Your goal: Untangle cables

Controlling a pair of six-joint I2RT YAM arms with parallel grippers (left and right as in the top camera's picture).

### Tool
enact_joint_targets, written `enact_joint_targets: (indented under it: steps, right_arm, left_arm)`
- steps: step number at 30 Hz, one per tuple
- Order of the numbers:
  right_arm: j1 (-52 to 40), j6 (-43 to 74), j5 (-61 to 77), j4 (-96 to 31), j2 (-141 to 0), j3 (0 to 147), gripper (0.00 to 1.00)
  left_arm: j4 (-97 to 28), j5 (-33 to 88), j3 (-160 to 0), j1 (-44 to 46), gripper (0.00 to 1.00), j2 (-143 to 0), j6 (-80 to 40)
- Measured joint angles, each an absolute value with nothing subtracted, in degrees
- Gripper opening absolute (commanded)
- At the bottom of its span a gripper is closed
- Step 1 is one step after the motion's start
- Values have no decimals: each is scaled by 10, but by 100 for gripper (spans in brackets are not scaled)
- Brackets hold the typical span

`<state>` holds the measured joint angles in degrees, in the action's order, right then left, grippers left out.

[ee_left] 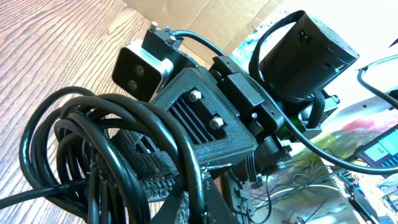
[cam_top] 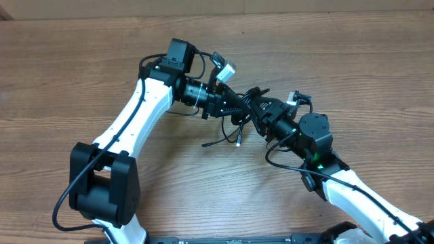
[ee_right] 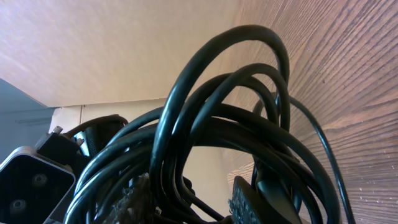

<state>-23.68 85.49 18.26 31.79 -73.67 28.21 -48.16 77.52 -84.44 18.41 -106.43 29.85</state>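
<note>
Above the middle of the pale wood-grain desk (cam_top: 68, 68), the tangle of thin black flexible cables (ee_right: 211, 134) hangs between both arms, with loose ends trailing on the wood. The left pincer (cam_top: 245, 103) is pressed together on it. The right pincer (cam_top: 261, 112), half-closed, seems to sit around several loops without gripping them yet, though they crowd its view. This looks like a handover from the left pincer to the right; the next move calls for closing the right pincer on the tangle, then opening the left.

Wood-grain bench (cam_top: 68, 68), brown cardboard sheet (ee_left: 193, 15) at its far edge, loose thin wires (ee_left: 311, 186) and a small screen (ee_left: 379, 152) beyond.
</note>
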Motion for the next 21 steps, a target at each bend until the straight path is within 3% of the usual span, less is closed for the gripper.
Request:
enact_joint_targets:
  steps: [8, 15, 18, 21]
  right_arm:
    - [-237, 854, 168, 303, -737, 282, 41]
    - [-239, 830, 142, 303, -737, 284, 19]
    - [-241, 817, 137, 303, -738, 286, 5]
    - [-241, 800, 133, 294, -745, 289, 4]
  left_arm:
    - [-482, 777, -844, 184, 4, -1064, 298]
    - [-482, 798, -844, 185, 4, -1064, 299]
    - [-482, 802, -844, 186, 4, -1064, 300]
    - [-482, 804, -844, 187, 4, -1064, 300]
